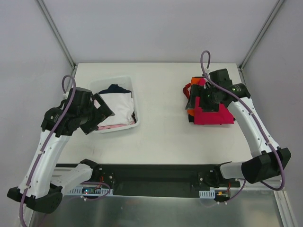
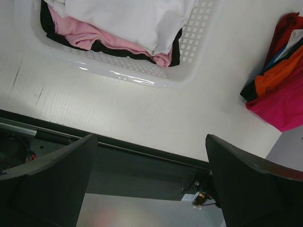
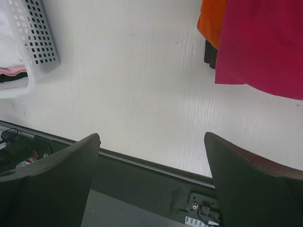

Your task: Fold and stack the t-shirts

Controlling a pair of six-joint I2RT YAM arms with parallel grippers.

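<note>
My left tool — jaws apart, empty — sat nearer, at the basket rim's left side, white t-shirt just rightward.

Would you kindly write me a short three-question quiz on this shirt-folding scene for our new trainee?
1. True or false: the left pincer and the right pincer both stand open, holding nothing.
2. The magenta-red cloth shirt lies: A) in the white plastic lattice basket; B) atop the orange cloth shirt; C) in the right pincer.
3. Fill in: in the basket, a ____ lies over the pale pink cloth shirt.
Key: 1 true; 2 B; 3 white cloth shirt.
</note>
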